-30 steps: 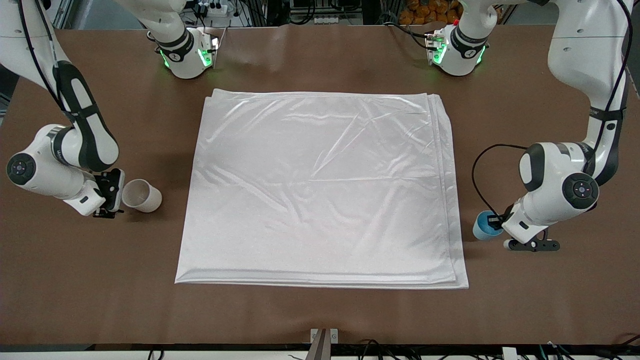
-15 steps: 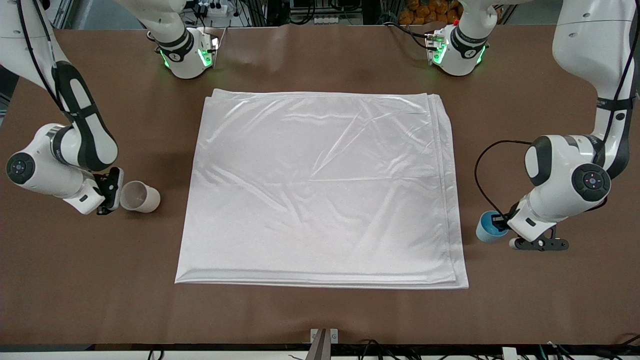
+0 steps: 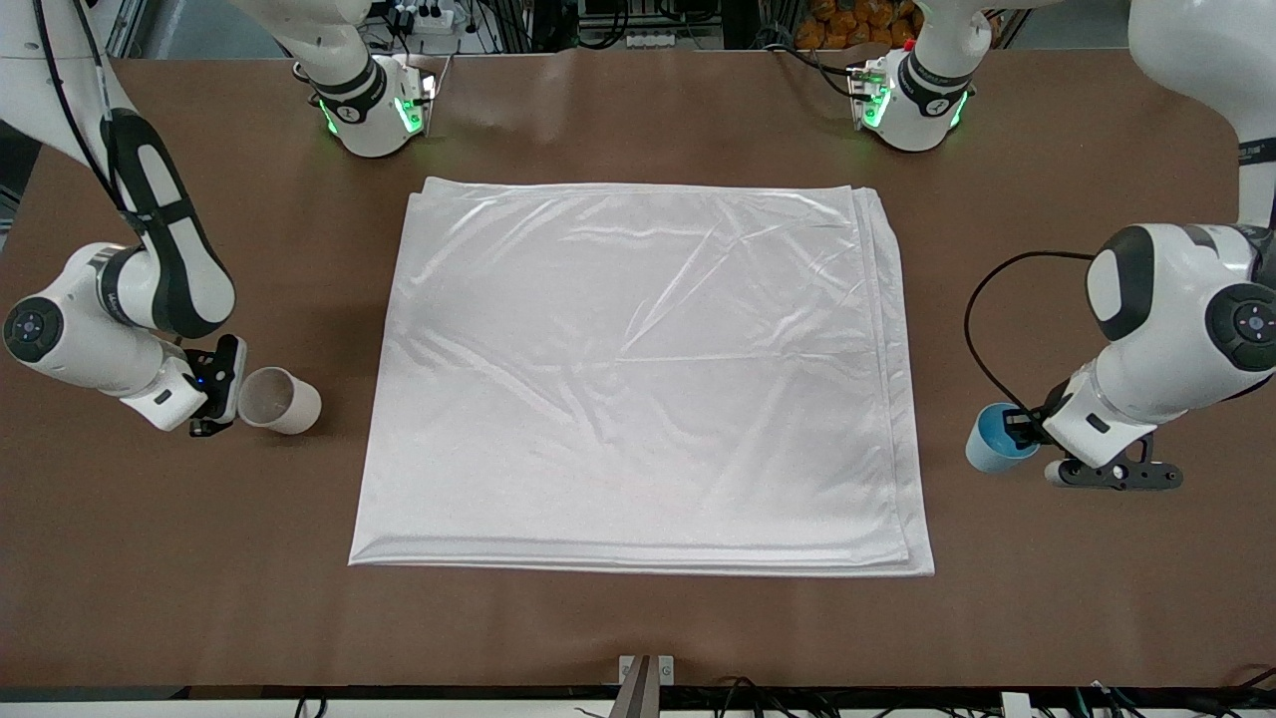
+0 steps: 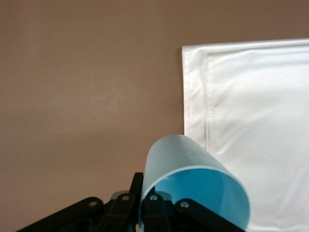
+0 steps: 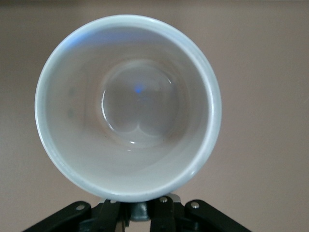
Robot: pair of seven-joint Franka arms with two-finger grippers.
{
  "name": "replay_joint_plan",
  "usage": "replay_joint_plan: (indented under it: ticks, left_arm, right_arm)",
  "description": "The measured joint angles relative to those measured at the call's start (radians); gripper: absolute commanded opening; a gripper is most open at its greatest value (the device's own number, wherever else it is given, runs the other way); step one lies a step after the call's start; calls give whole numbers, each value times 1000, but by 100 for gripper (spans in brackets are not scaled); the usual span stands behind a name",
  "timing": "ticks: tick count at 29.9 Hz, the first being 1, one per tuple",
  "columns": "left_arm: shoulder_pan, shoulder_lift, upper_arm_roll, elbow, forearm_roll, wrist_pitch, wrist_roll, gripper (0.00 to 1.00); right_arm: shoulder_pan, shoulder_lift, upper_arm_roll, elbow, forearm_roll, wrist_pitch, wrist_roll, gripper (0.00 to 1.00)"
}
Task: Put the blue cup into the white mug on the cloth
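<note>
The white cloth (image 3: 638, 379) lies flat in the middle of the table; one of its corners (image 4: 251, 106) shows in the left wrist view. Beside the cloth, toward the left arm's end, my left gripper (image 3: 1022, 431) (image 4: 145, 205) is shut on the rim of the blue cup (image 3: 995, 439) (image 4: 193, 179), one finger inside and one outside, and the cup is tilted. Toward the right arm's end, my right gripper (image 3: 227, 394) (image 5: 140, 212) is shut on the handle of the white mug (image 3: 281, 399) (image 5: 128, 106). The mug is upright and nothing is in it.
The brown table (image 3: 638, 628) has bare room all round the cloth. Both arm bases with green lights (image 3: 374, 110) (image 3: 907, 100) stand at the table edge farthest from the front camera. A black cable (image 3: 982, 319) loops off the left wrist near the cup.
My right gripper has shut on the mug's handle. The left arm has carried the blue cup a little away from the cloth, toward its own end of the table.
</note>
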State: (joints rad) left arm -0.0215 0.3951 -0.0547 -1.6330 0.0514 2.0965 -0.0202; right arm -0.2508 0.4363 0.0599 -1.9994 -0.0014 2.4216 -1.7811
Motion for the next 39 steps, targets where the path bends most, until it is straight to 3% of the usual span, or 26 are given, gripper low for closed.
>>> replay_joint_plan:
  ticks: [17,39]
  left_arm:
    - [3,-37,-8,13,0,-31,0,0]
    - [-4,-32,-36,21,0,-32,0,0]
  right_arm:
    - [35,-33,179,-2,59,-15,57,0]
    - [363,-65,191,-6,34,-12,539,0]
